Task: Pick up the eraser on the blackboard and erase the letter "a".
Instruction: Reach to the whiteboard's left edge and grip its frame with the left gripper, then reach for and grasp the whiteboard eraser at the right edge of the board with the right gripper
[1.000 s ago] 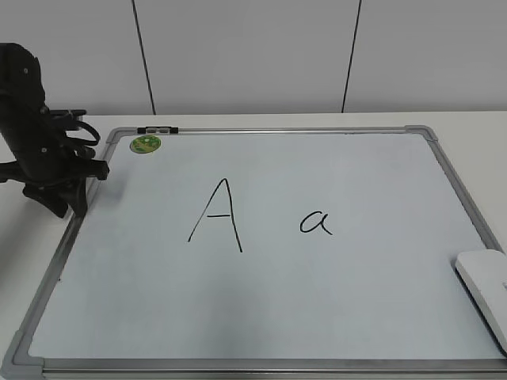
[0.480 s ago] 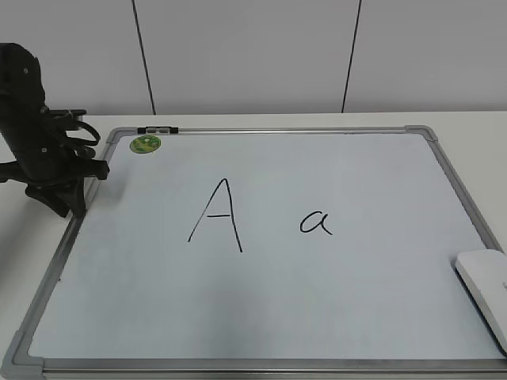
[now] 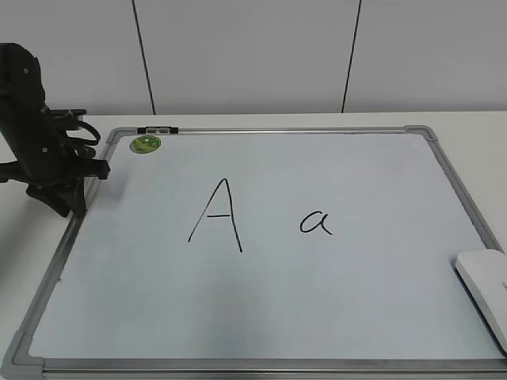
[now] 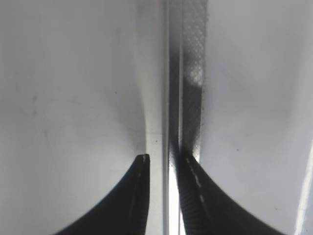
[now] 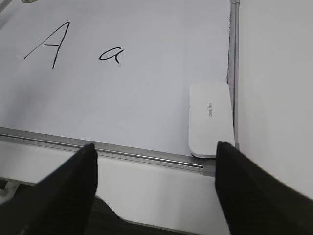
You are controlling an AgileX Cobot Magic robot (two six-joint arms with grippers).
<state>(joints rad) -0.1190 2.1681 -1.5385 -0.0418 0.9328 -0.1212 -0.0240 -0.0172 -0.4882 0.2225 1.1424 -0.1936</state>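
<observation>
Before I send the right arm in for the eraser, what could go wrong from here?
1. The eraser lies against the blackboard's frame, near the bottom corner; a finger of the open right pincer may strike the frame instead of straddling it.
2. The capital "A" sits close beside the letter "a"; a wide wipe could smear it.
3. The left pincer straddles the left frame edge and could shift the board.

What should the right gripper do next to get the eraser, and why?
Probably ease the right gripper forward and to its right, over the eraser. Its jaws stand wide open and empty, short of the blackboard edge, and the eraser lies untouched in the near right corner.
</observation>
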